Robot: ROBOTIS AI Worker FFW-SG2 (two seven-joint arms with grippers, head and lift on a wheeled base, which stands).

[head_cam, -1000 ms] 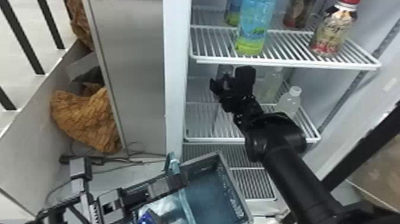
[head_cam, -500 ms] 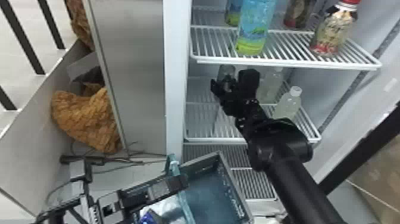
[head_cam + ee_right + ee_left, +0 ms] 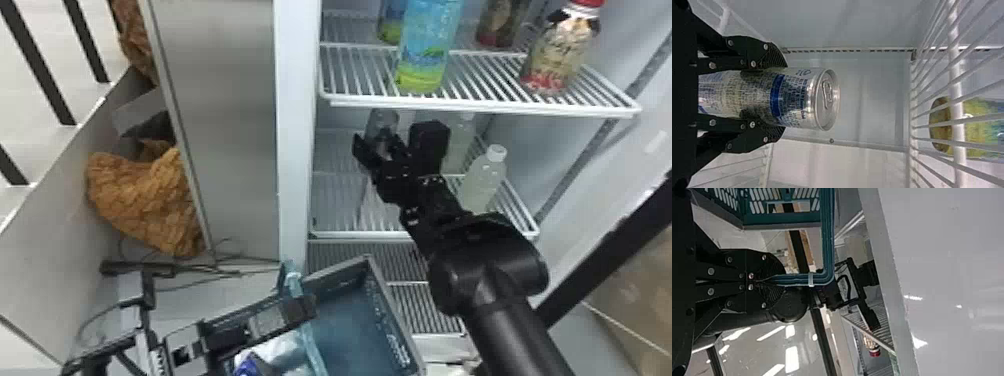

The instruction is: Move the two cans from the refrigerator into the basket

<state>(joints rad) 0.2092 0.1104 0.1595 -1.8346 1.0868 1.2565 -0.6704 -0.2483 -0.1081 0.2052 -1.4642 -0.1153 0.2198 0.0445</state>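
Note:
In the head view my right gripper (image 3: 382,150) is inside the refrigerator, under the upper shelf, at a silver can (image 3: 382,120). The right wrist view has the can (image 3: 797,98) between both fingers of my right gripper (image 3: 772,96), which press on its sides; its lid end sticks out beyond them. At the lower middle of the head view, my left gripper (image 3: 300,310) is at the handle of the basket (image 3: 395,320). In the left wrist view my left gripper (image 3: 775,281) is shut on the blue-green handle (image 3: 801,280).
Bottles, including a blue-green one (image 3: 427,50) and a red-capped one (image 3: 557,50), stand on the upper shelf (image 3: 480,105). Pale bottles (image 3: 482,180) stand right of my right gripper. Clear plastic and a blue item (image 3: 252,367) lie at the basket. The refrigerator's side wall (image 3: 295,130) borders the shelves.
My right gripper has shifted slightly to the right in the head view. My left gripper and the basket look unmoved.

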